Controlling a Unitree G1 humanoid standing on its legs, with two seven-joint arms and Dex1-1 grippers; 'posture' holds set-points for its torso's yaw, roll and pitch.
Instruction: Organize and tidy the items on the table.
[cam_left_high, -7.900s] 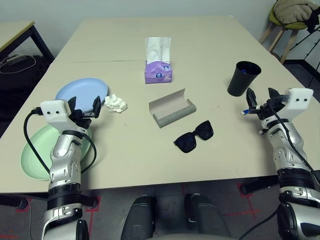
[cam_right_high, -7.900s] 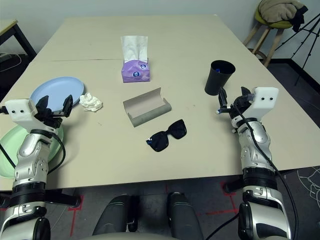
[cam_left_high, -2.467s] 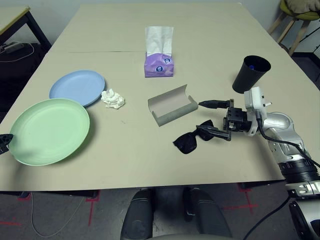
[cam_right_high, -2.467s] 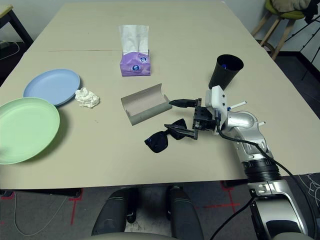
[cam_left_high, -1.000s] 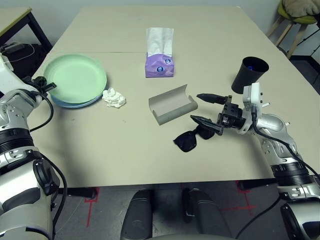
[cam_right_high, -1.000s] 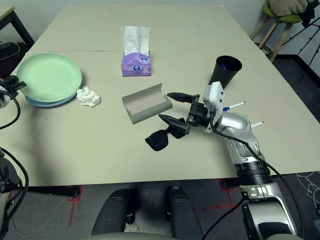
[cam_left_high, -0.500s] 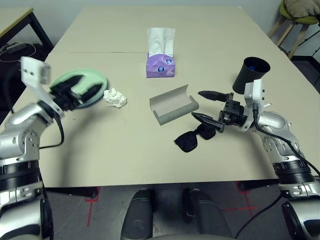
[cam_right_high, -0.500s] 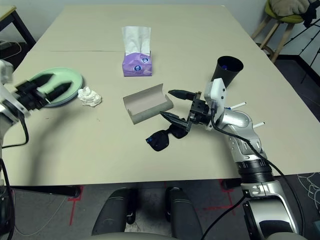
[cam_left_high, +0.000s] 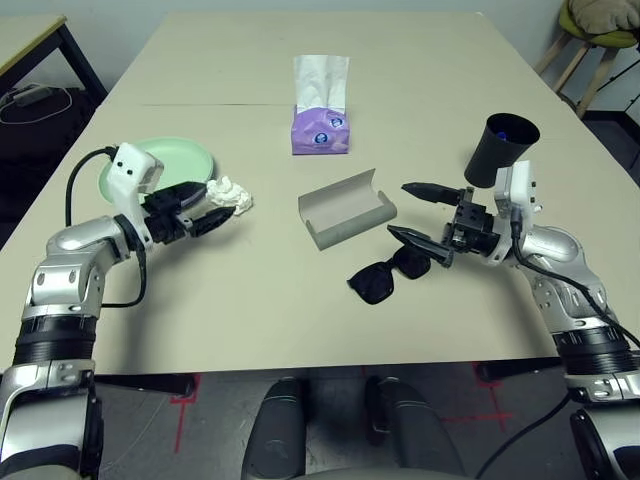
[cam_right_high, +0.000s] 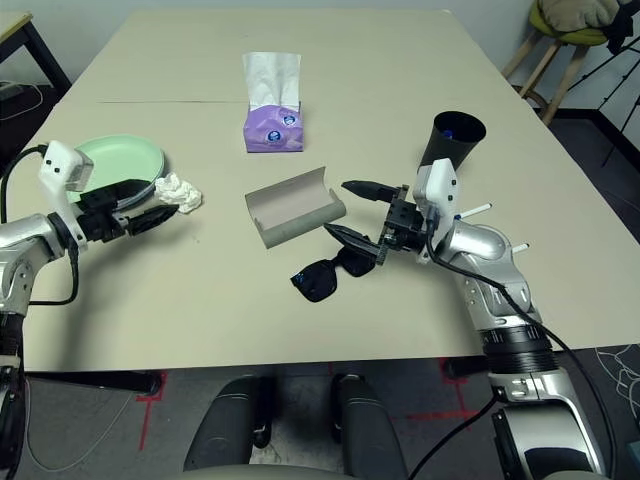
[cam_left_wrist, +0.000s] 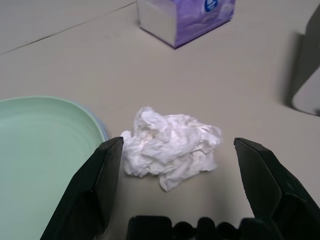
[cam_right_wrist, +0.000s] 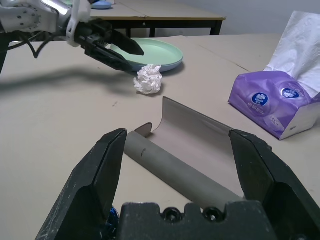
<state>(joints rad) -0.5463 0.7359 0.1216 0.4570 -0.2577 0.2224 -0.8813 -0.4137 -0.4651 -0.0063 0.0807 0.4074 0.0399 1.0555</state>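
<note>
My left gripper (cam_left_high: 216, 201) is open, its fingertips on either side of the crumpled white tissue (cam_left_wrist: 170, 147), not touching it. The pale green plate (cam_left_high: 160, 160) lies stacked on the light blue plate (cam_left_wrist: 103, 131), of which only a rim sliver shows. My right gripper (cam_left_high: 399, 209) is open and hovers just right of the open grey glasses case (cam_left_high: 345, 208), above the black sunglasses (cam_left_high: 383, 278). The black cup (cam_left_high: 500, 148) stands behind my right wrist. The purple tissue box (cam_left_high: 320, 130) stands upright at the middle back of the table (cam_left_high: 300, 320).
A seam line (cam_left_high: 220, 104) runs across the table's far half. A dark-legged side table (cam_left_high: 35, 50) and a cable stand off to the left; a stool (cam_left_high: 590, 35) stands beyond the far right corner. Something small and blue sits inside the cup.
My left gripper let go of the green plate, now on the blue plate, and swung right to the tissue, opening wide. The right gripper moved left to above the sunglasses and stayed open.
</note>
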